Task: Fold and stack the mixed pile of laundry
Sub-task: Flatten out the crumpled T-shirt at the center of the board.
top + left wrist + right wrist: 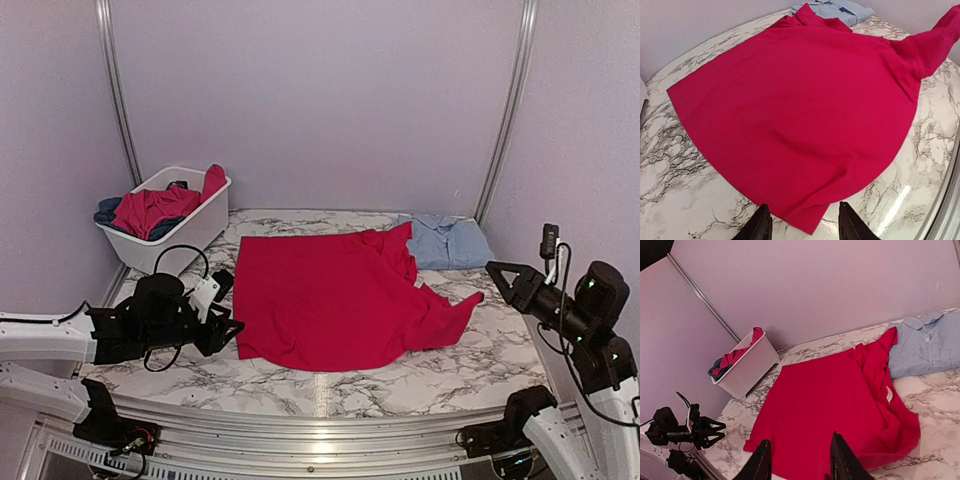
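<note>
A bright red shirt (330, 300) lies spread out on the marble table, its right side and sleeve bunched in folds. A light blue shirt (447, 240) rests folded at the back right, touching the red one's far sleeve. More red and dark blue garments (150, 208) fill the basket. My left gripper (232, 303) is open at the red shirt's near left corner. In the left wrist view that corner (807, 220) lies between the fingers of the left gripper (802, 220), ungripped. My right gripper (497, 282) hangs open beside the red sleeve, and in its wrist view the right gripper (800, 460) holds nothing.
The white plastic basket (190, 235) stands at the back left against the wall. A metal rail (320, 420) runs along the table's near edge. Purple walls close in the back and both sides.
</note>
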`<state>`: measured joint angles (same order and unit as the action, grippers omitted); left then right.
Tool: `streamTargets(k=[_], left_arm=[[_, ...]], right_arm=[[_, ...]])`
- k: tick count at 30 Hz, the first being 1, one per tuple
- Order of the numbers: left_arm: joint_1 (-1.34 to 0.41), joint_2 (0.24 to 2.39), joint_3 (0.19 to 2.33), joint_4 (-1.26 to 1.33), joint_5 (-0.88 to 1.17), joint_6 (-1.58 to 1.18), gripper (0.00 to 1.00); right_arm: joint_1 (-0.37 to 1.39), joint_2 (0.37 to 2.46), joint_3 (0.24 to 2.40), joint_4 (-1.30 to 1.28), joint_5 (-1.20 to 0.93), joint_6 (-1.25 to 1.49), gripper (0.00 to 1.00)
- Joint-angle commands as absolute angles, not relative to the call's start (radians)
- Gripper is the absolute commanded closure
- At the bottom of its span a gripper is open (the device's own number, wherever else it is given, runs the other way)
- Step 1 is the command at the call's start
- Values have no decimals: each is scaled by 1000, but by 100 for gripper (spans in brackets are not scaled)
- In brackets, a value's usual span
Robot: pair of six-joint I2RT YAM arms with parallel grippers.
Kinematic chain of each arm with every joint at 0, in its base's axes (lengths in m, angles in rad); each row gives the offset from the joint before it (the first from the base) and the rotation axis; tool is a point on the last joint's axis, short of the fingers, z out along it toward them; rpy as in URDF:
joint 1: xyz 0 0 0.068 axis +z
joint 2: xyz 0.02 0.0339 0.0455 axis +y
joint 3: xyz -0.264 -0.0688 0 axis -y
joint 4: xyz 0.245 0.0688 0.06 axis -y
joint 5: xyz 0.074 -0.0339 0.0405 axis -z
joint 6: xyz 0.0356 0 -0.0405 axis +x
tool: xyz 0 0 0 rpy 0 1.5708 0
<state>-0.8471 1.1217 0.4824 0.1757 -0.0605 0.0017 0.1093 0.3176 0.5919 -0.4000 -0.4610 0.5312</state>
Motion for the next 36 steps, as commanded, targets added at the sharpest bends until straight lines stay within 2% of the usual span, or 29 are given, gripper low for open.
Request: streamTargets(k=[1, 2, 4, 7, 15, 18, 24, 32, 36], left_arm=[[-896, 920, 435, 155, -90, -144, 48], [-897, 897, 434, 145, -120, -166, 44], [-896, 901, 458, 100, -191, -205, 42], [-897, 1026, 536, -21, -280, -252, 42], [-891, 1442, 768, -146, -279, -435, 45], [-871, 1529, 803, -159, -229, -514, 47], [-807, 1644, 841, -256, -256, -561, 50], [-719, 1649, 728, -286, -256, -638, 60], [-650, 1509, 605, -295, -331, -756, 64]], right_arm=[[121, 221, 659, -560, -521, 582, 39], [121, 219, 667, -582, -526, 584, 32], [121, 243, 678, -637, -523, 556, 30], [121, 327, 683, -652, -485, 513, 34], [123, 655, 656, -443, -438, 395, 40], [123, 733, 661, -399, -448, 365, 39], [129, 870, 587, -361, -481, 317, 40], [141, 893, 579, -359, -414, 340, 36], [146, 895, 569, -351, -410, 353, 36]])
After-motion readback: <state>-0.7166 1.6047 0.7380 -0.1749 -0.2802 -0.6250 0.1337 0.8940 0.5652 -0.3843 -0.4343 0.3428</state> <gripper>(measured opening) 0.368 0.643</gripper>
